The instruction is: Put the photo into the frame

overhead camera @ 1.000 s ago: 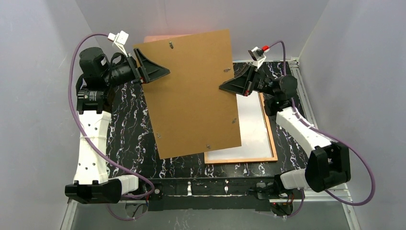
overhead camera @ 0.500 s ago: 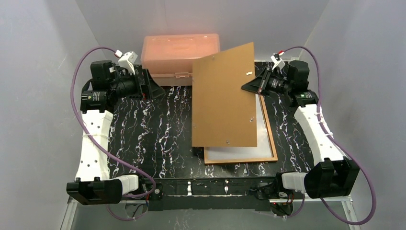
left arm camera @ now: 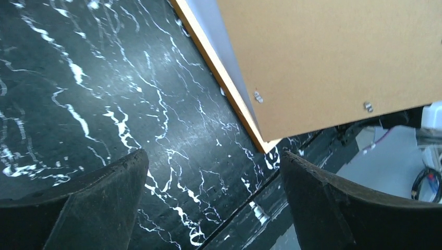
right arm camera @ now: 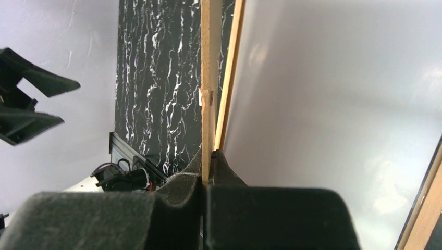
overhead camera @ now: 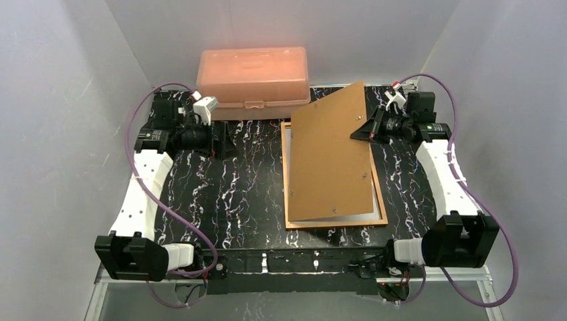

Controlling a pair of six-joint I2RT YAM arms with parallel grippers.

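I am pinching the backing board [overhead camera: 331, 160] with my right gripper [overhead camera: 361, 127]. The jaws are pressed together on the board's right edge, near its far corner. The right wrist view is showing the board edge-on between my pads.

The board is hanging tilted over the frame [overhead camera: 334, 223], with the gripped side raised and the near edge low above the frame's near rail. I cannot tell whether that edge is touching the frame.

The frame is lying flat on the right half of the marbled table [overhead camera: 227, 194]. The photo [right arm camera: 339, 104] is lying inside the frame, white side up and mostly covered by the board in the top view.

My left gripper [left arm camera: 213, 156] is hovering over the table's left far area with its jaws spread wide, holding nothing.

A pink box [overhead camera: 253, 73] is standing at the far edge.
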